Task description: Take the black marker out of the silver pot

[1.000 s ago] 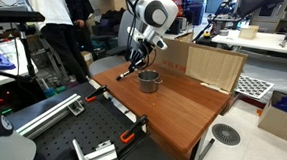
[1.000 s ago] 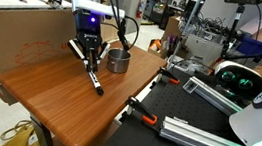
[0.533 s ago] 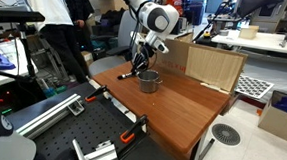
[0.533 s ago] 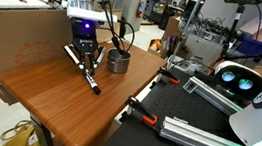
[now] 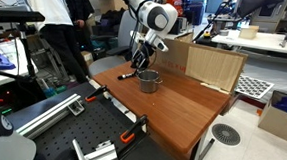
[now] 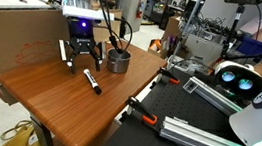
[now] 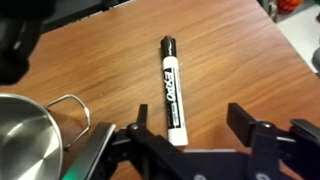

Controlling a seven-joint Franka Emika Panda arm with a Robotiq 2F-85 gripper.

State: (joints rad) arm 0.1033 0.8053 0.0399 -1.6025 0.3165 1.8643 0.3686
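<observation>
The black marker [image 7: 172, 88] with a white label lies flat on the wooden table [image 7: 240, 50], outside the silver pot [image 7: 25, 135]. Both exterior views show the marker [image 6: 92, 80] [image 5: 127, 75] resting a short way from the pot [image 6: 118, 60] [image 5: 149, 81]. My gripper [image 7: 190, 120] hangs open just above the table, and its fingers do not touch the marker. In the wrist view one end of the marker lies close beside one finger. In an exterior view the gripper [image 6: 79, 59] is spread wide, beside the pot.
A large cardboard box [image 5: 210, 64] [image 6: 15, 29] stands along the back of the table. The table edge [image 6: 127, 103] is near the marker, with metal rails and orange clamps [image 6: 144, 115] beyond it. People stand behind the table [image 5: 72, 16].
The gripper was shut on the marker, holding it slanted near the table. It has opened and lowered slightly, and the marker now lies loose on the wood.
</observation>
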